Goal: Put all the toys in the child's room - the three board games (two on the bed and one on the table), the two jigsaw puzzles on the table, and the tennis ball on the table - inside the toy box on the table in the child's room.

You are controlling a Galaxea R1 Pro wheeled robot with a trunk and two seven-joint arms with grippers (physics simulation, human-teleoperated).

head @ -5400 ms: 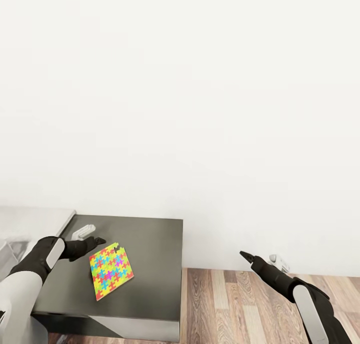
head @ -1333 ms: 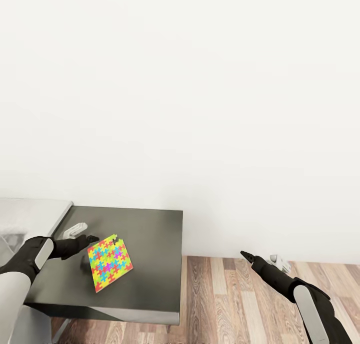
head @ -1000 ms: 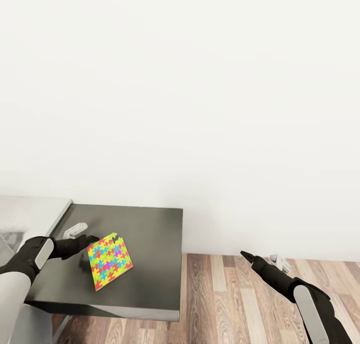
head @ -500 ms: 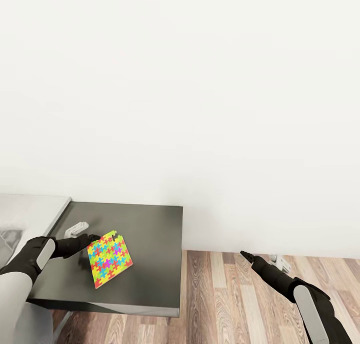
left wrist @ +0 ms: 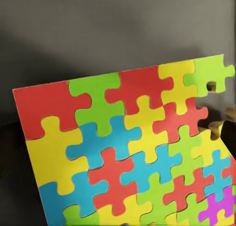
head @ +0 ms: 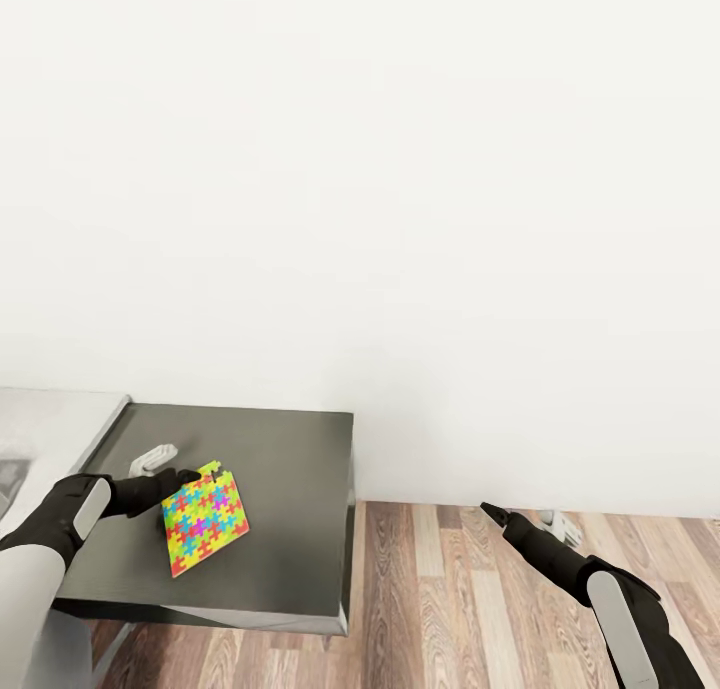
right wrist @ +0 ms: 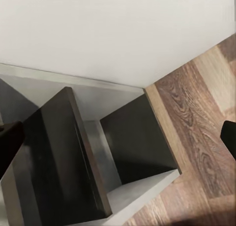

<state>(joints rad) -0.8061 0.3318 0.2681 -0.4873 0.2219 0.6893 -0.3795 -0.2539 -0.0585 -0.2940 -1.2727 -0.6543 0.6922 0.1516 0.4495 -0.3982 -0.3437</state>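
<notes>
I see bare dark top [head: 290, 509] right of the jigsaw puzzle [head: 204, 517] my left gripper [head: 186, 479] holds, so there's room to pass there. A small grey clip-like piece [head: 152, 458] sits just behind that gripper. The white wall [head: 400, 219] closes the far side. My right gripper [head: 487, 510] hangs over open wood floor [head: 450, 599].

jigsaw puzzle [head: 205, 518] now further left
</notes>
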